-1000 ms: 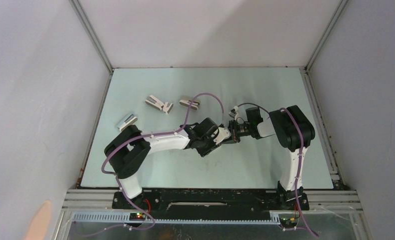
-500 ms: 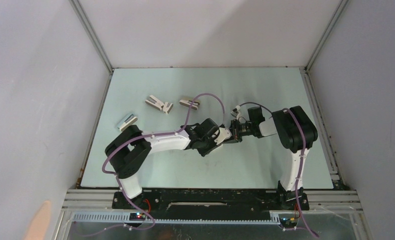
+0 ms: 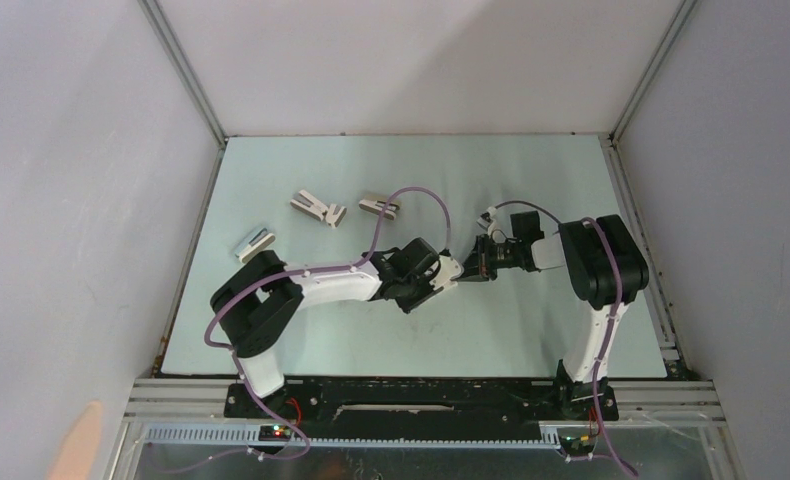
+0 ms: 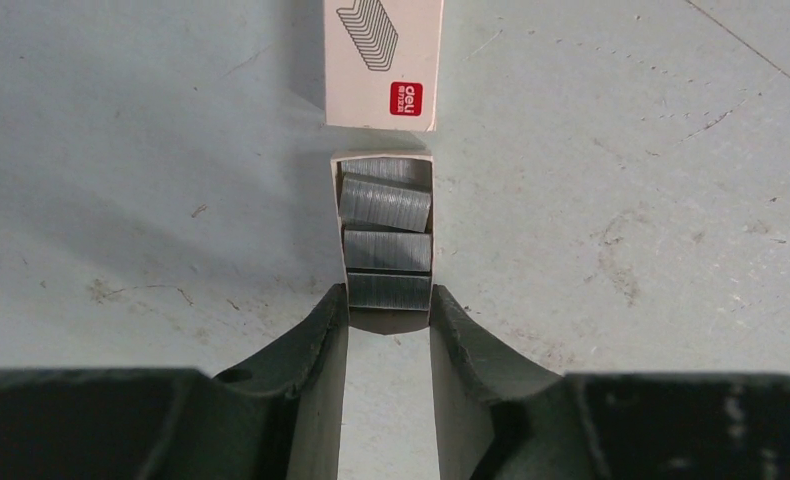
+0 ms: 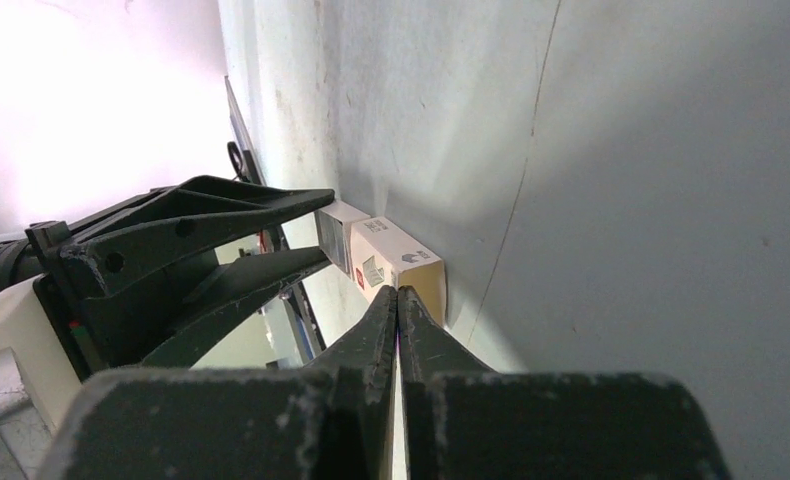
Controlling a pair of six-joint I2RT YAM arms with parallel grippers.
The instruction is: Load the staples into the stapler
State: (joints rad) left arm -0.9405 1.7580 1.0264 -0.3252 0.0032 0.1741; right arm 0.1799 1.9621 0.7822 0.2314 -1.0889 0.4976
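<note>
Grey staples tray [image 4: 386,235] clamped between left claw [image 4: 388,305] tips.

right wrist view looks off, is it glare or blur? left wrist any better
Right wrist view: upper left is blown out, the right gripper close to the lens is soft, the box sleeve readable. Left wrist view: even light, staples tray sharp, shadow to its left.

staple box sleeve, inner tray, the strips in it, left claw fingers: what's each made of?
Sleeve: likely thin card, matte white, printed red logo.
Inner tray: seemingly the same card, thin pale wall.
Staple strips: metal, grey sheen, fine ribbing.
Left claw fingers: probably hard plastic, matte dark, no shine.
</note>
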